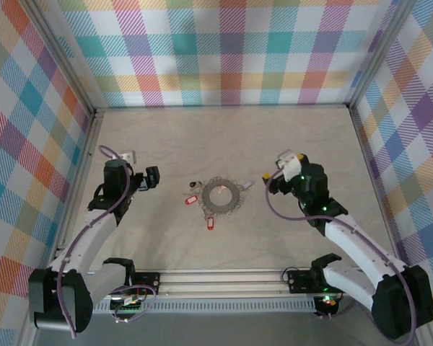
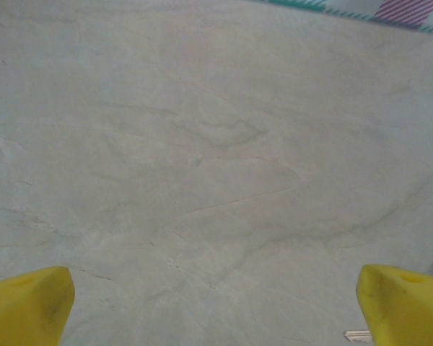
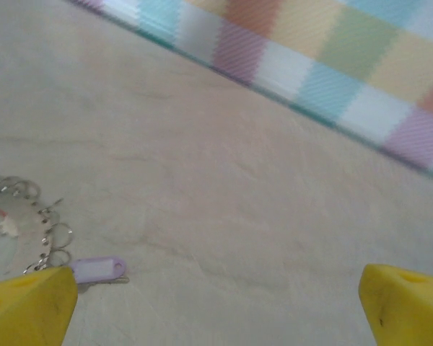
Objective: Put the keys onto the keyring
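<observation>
The keyring (image 1: 220,195), a grey jagged ring, lies flat in the middle of the table. Around it lie the keys: a red one (image 1: 190,200) at its left, another red one (image 1: 210,224) below it, a dark one (image 1: 195,183) at its upper left, and a pale lilac one (image 1: 248,185) at its right edge. My right gripper (image 1: 272,183) hovers just right of the lilac key (image 3: 97,269), open, with bare table between its yellow fingertips (image 3: 29,306). The ring's chain rim (image 3: 47,231) shows left of it. My left gripper (image 1: 152,178) stands open, left of the ring, nothing between its fingertips (image 2: 25,306).
Checked cloth walls (image 1: 231,50) close the table on three sides. A metal rail (image 1: 224,281) with the arm bases runs along the near edge. A small metal key tip (image 2: 357,335) lies beside my left gripper's right fingertip.
</observation>
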`<move>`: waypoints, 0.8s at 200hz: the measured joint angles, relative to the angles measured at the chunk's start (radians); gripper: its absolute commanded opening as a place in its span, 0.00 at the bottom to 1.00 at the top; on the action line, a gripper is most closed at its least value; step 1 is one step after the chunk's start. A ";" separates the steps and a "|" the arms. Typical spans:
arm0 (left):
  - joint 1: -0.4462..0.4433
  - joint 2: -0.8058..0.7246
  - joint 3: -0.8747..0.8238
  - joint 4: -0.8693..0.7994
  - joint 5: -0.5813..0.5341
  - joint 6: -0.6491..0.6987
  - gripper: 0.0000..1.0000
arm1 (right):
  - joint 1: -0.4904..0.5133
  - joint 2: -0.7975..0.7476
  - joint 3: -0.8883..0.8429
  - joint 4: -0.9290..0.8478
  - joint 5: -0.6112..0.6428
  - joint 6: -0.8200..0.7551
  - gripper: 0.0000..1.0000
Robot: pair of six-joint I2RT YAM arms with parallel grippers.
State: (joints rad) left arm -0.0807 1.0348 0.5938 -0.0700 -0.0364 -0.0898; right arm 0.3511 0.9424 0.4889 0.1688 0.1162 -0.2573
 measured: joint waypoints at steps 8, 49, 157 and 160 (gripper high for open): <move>0.000 0.022 -0.019 0.028 -0.010 -0.009 1.00 | -0.029 -0.010 -0.039 0.033 0.011 0.060 1.00; 0.000 0.146 -0.053 0.142 -0.074 -0.017 1.00 | -0.146 0.064 -0.173 0.221 0.029 0.209 1.00; -0.004 0.432 -0.122 0.597 -0.029 0.160 1.00 | -0.370 0.600 -0.185 0.721 -0.129 0.270 1.00; -0.004 0.442 -0.122 0.610 -0.026 0.161 1.00 | -0.370 0.600 -0.180 0.719 -0.129 0.272 1.00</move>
State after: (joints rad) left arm -0.0845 1.4769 0.4721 0.5404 -0.0628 0.0708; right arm -0.0185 1.5421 0.3092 0.8875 -0.0124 0.0151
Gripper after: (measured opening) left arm 0.998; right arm 0.996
